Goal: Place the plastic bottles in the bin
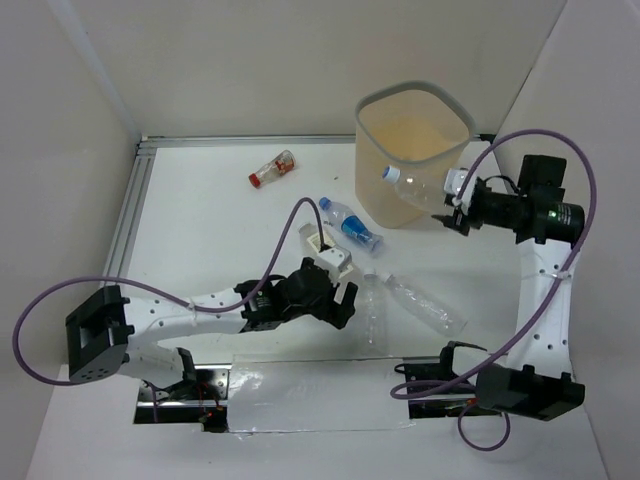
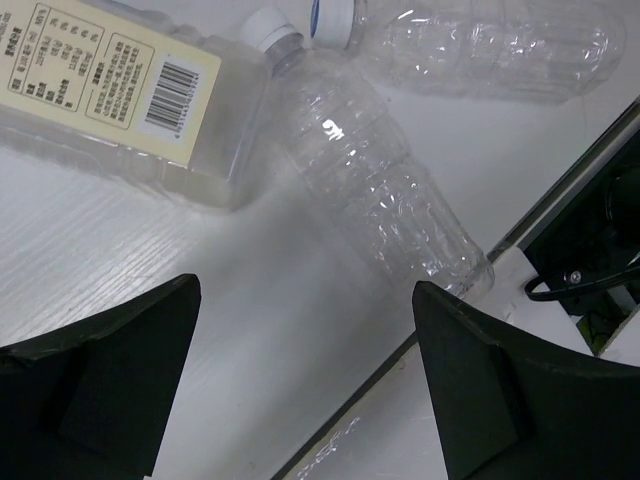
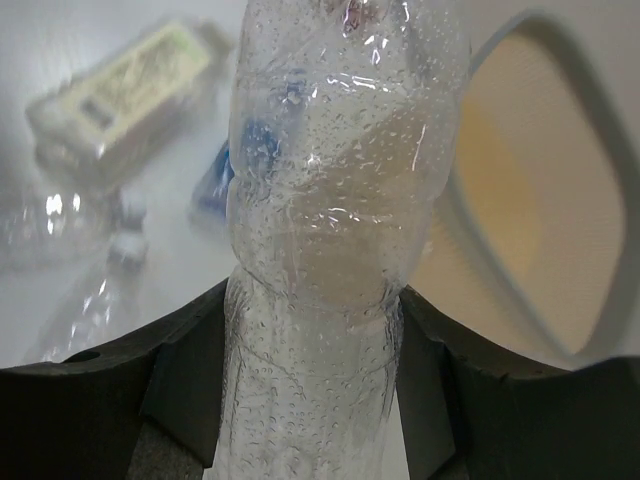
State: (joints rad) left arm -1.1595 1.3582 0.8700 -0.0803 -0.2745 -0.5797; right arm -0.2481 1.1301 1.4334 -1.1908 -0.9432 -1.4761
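Observation:
My right gripper (image 1: 452,206) is shut on a clear plastic bottle (image 1: 418,186), held level against the near wall of the bin (image 1: 372,107). In the right wrist view this bottle (image 3: 335,200) fills the gap between the fingers (image 3: 185,350), with the bin's rim (image 3: 456,212) just to the right. My left gripper (image 1: 345,296) hangs open over the table beside the white-labelled bottle (image 1: 326,248), nothing between its fingers. A blue-capped bottle (image 1: 350,225), two plain bottles (image 1: 372,306) (image 1: 427,303) and a red-capped bottle (image 1: 272,170) lie on the table.
In the left wrist view the labelled bottle (image 2: 110,85) and two clear bottles (image 2: 385,190) (image 2: 490,45) lie ahead of the open gripper (image 2: 305,290). White walls close in the table on the left, back and right. Purple cables loop from both arms.

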